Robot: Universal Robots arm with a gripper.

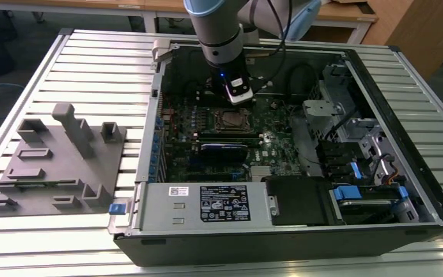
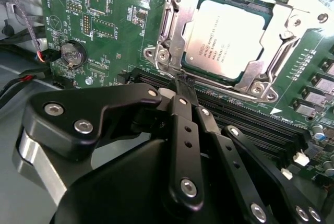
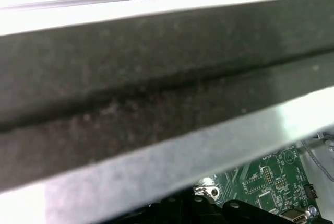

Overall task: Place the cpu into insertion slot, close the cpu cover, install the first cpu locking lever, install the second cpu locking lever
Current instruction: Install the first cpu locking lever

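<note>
Cpu, exterior view: cpu (image 1: 230, 119) sits in the insertion slot (image 1: 215, 122) on the green motherboard (image 1: 183, 153), inside the open computer case (image 1: 406, 144) on the slatted worktop (image 1: 90, 57).
End effector, exterior view: end effector (image 1: 239, 99) hangs just above the slot.
Second wrist view: cpu cover (image 2: 175, 25) lies closed around the cpu (image 2: 227, 38); end effector (image 2: 182, 85) fingertips are clenched together, grasping nothing, near the cover's edge.
First wrist view: motherboard (image 3: 271, 182) beyond a dark bar.

Print on cpu (image 2: 228, 37) and label (image 1: 225, 203): illegible.
</note>
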